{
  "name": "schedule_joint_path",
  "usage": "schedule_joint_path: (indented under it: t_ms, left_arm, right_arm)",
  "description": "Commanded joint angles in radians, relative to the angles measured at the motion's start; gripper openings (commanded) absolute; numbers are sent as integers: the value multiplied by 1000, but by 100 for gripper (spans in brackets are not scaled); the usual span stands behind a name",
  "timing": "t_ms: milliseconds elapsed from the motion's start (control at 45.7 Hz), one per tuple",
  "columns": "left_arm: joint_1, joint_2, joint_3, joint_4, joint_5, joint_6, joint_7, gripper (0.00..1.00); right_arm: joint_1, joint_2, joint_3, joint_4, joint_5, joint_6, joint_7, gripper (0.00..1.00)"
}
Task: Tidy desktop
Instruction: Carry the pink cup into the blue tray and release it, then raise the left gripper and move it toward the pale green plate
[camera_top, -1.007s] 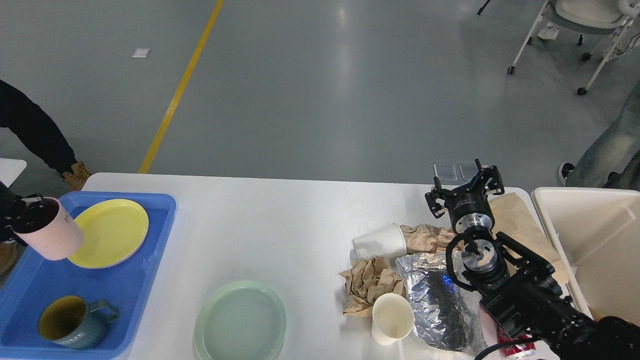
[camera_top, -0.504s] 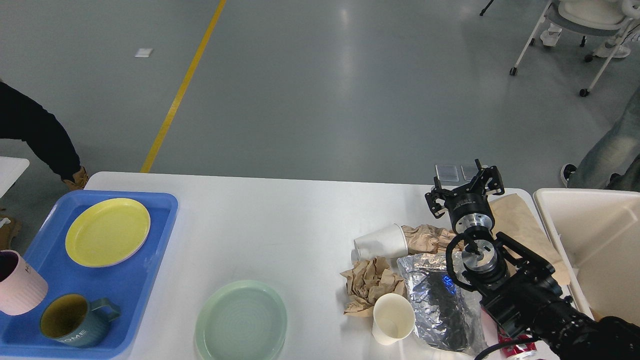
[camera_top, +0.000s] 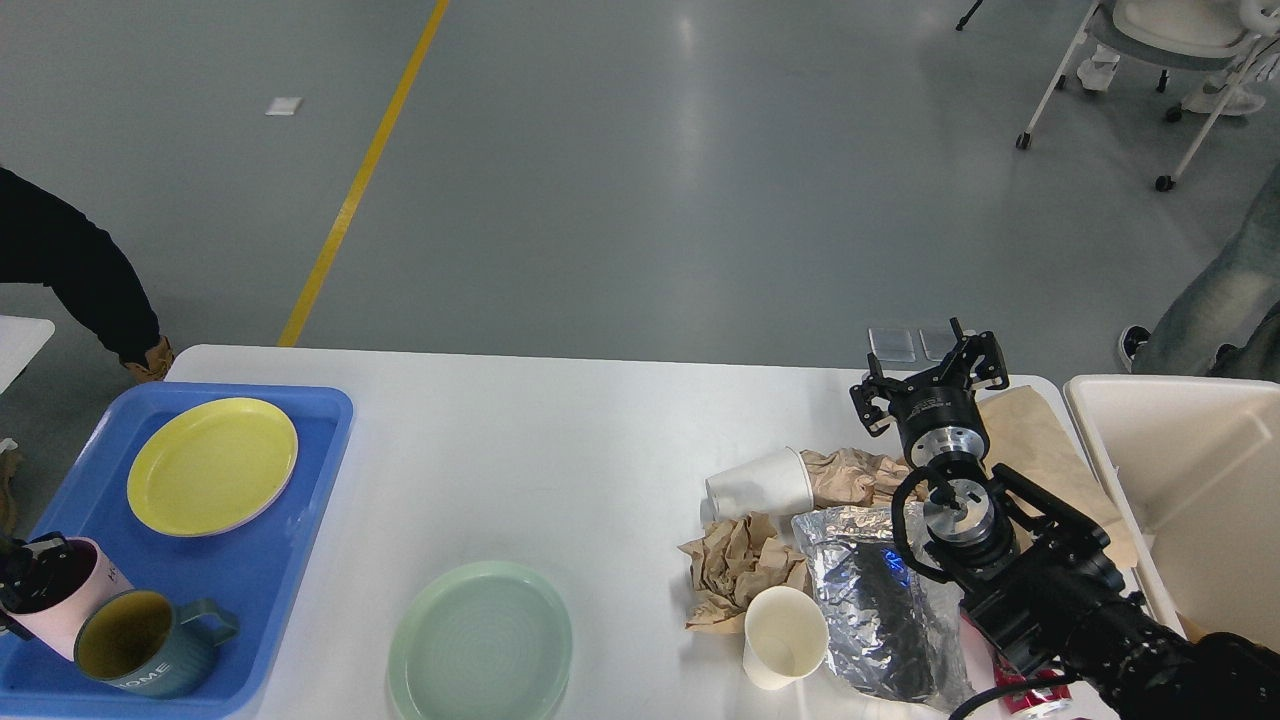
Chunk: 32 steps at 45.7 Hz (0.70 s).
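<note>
The white desktop (camera_top: 560, 440) carries a blue tray (camera_top: 270, 560) at the left and litter at the right. At the left edge my left gripper (camera_top: 22, 580) is shut on the rim of a pink cup (camera_top: 75, 612). The cup stands low in the tray's front left corner, against a teal mug (camera_top: 145, 645). A yellow plate (camera_top: 212, 465) lies at the back of the tray. My right gripper (camera_top: 930, 378) is open above the table's back right, with nothing between its fingers.
A green plate (camera_top: 480, 640) sits at the front middle. Two white paper cups (camera_top: 760, 485) (camera_top: 783, 635), crumpled brown paper (camera_top: 740, 565), a foil bag (camera_top: 880, 600) and a flat brown bag (camera_top: 1030, 430) crowd the right side. A cream bin (camera_top: 1180, 470) stands to the right. A red can (camera_top: 1030, 697) shows under my right arm.
My left gripper carried the pink cup from beside the yellow plate toward the front of the tray, down next to the teal mug. The right arm has not moved.
</note>
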Motion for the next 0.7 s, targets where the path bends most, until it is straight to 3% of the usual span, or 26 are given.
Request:
schedule_joint_path:
  t_ms: [0, 263, 460, 569, 679]
  left_arm:
    - [5, -3, 3, 2, 0, 18, -1, 3]
    - [3, -4, 4, 0, 3, 21, -5, 24]
    - [3, -9, 6, -17, 5, 20, -7, 54]
    - [-3, -12, 11, -23, 6, 10, -7, 76]
    - [-41, -11, 81, -84, 6, 1, -7, 92]
  right_arm:
    - [0, 0, 0, 0, 0, 0, 0, 100]
    - [0, 0, 0, 0, 0, 0, 0, 100]
    - [0, 0, 0, 0, 0, 0, 0, 100]
    - [0, 0, 0, 0, 0, 0, 0, 100]
    - [0, 0, 0, 0, 0, 0, 0, 100]
